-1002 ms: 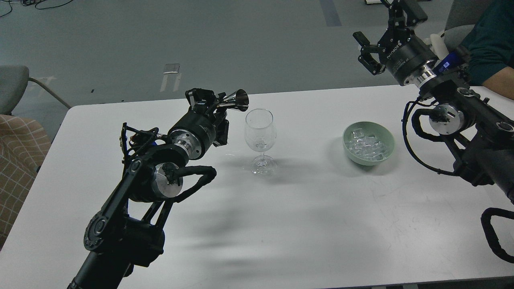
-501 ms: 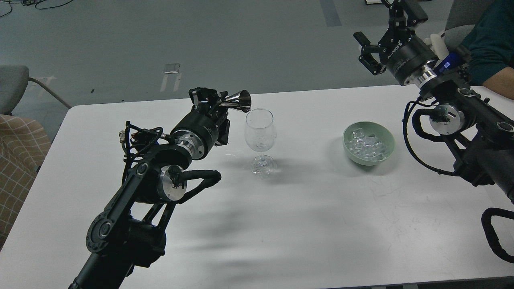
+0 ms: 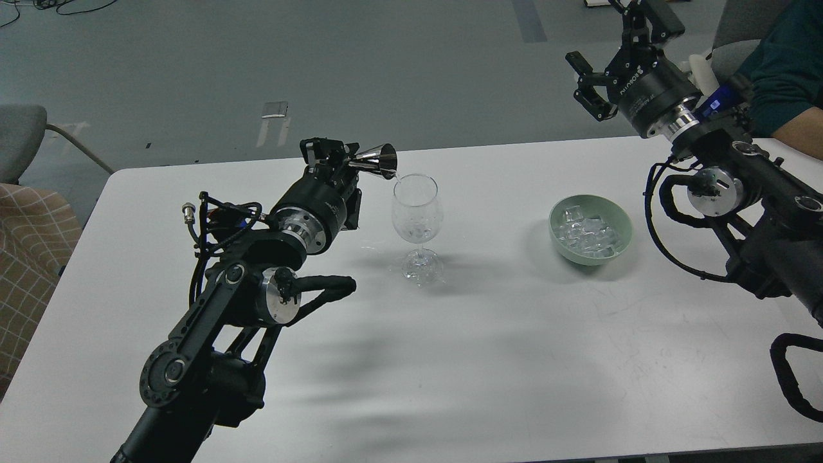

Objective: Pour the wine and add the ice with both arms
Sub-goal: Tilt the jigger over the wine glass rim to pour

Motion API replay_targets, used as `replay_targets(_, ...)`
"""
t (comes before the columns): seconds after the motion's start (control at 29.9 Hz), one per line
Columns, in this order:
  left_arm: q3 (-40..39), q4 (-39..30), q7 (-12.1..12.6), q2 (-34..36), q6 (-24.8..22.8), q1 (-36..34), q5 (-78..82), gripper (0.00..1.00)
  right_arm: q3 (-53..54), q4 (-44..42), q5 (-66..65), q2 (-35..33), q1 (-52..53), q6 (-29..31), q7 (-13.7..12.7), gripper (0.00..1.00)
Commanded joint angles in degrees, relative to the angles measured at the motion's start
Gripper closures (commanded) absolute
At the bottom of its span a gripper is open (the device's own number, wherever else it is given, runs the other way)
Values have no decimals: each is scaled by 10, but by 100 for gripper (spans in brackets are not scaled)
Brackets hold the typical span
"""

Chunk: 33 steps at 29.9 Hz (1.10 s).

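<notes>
A clear wine glass point(image 3: 417, 218) stands upright near the middle of the white table point(image 3: 450, 360). My left gripper point(image 3: 341, 159) is shut on a shiny metal jigger cup point(image 3: 378, 162), tipped on its side with its mouth at the glass's left rim. A thin clear stream seems to fall from the cup into the glass. A pale green bowl point(image 3: 620, 226) to the right holds the ice point(image 3: 586, 232), several small clear cubes. My right gripper point(image 3: 604, 67) is open and empty, held high beyond the table's far edge, above and behind the bowl.
A person's arm in a teal sleeve point(image 3: 787, 71) rests at the table's far right corner. A grey chair point(image 3: 22, 138) and a checked cloth point(image 3: 29, 257) stand off the table's left side. The table's far edge runs just behind the glass.
My left gripper has tipped the jigger cup further and brought its mouth to the glass rim. The right arm has barely moved.
</notes>
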Motion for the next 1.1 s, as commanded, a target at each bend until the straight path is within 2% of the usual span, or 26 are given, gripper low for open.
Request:
replay_targets(0.0,9,0,1,0,0,-1,19,100,0,0,0,-1,0,0,0,0)
replay_targets(0.8,24,0,1,0,0,0,139,100,0,0,0,0,-1,-1,0,0)
replay_targets(1.07,51,0,3,0,0,1,193,100,0,0,0,0,-2,0,0,0)
